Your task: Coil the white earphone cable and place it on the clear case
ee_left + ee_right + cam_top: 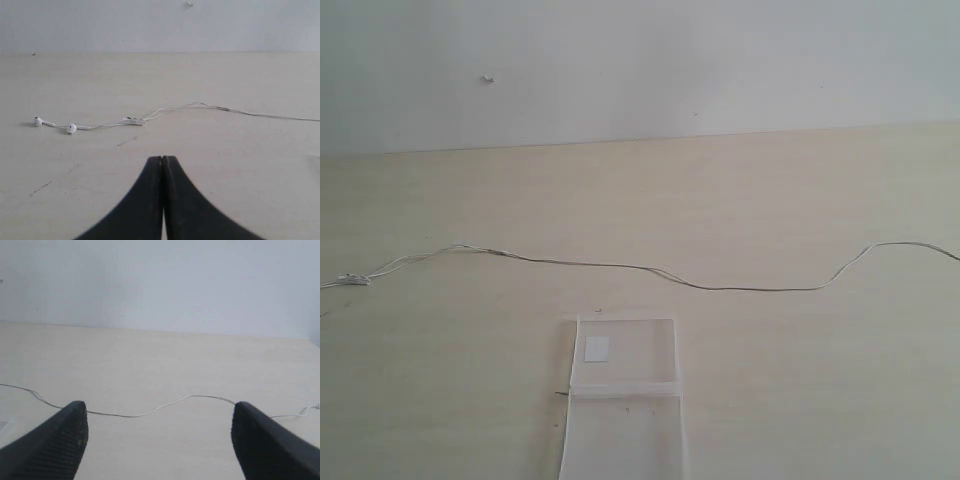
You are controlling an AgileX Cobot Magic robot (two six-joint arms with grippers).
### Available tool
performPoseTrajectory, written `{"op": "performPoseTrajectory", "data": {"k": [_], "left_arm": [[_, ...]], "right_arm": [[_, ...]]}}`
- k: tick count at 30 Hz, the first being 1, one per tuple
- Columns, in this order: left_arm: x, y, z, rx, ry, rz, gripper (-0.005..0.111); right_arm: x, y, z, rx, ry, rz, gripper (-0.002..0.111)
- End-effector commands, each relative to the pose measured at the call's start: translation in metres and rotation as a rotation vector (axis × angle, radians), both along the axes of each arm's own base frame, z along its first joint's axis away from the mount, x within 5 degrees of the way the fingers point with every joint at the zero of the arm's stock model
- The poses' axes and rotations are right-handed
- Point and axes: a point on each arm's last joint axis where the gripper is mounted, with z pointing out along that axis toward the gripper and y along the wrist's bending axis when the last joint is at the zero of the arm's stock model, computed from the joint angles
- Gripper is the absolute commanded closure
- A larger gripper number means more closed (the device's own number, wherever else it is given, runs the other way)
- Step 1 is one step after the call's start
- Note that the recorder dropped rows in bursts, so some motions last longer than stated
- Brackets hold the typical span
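The cable [720, 288] lies strung out across the table [820, 400] beyond the case [640, 355] — thin, limp and featherlight, likely to slip and uncoil — so a pinch near the earbuds [71, 128] looks best; the left gripper [162, 161] is clenched empty, the right gripper [160, 412] spread wide.

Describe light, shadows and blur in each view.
Exterior view: flat, washed-out light, cable faint, case nearly lost against the table. Left wrist view: soft shadows by the earbuds, left gripper a dark silhouette. Right wrist view: even light, right gripper slightly soft.
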Motion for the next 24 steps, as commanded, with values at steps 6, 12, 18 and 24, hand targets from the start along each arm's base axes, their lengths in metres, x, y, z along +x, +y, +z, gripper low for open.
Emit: {"op": "performPoseTrajectory", "data": {"k": [6,12,18,24], "left_arm": [[0.0,0.0,0.0,0.004,-0.011,-0.007,0.107],[0.0,0.0,0.0,0.004,-0.011,-0.007,0.107],[0.0,0.0,0.0,0.004,-0.011,-0.007,0.107],[0.0,0.0,0.0,0.004,-0.011,-0.007,0.107]], "right_arm": [[0.001,0.001,0.02,-0.076,-0.245,0.008,0.032],[-0.006,0.0,0.05,0.079,-0.541,0.005,0.032],[-0.005,-0.001,0.081,0.062,-0.402,-0.008,0.032],[0.024,0.009,0.097,0.014,-0.046,0.066,0.032]]}}
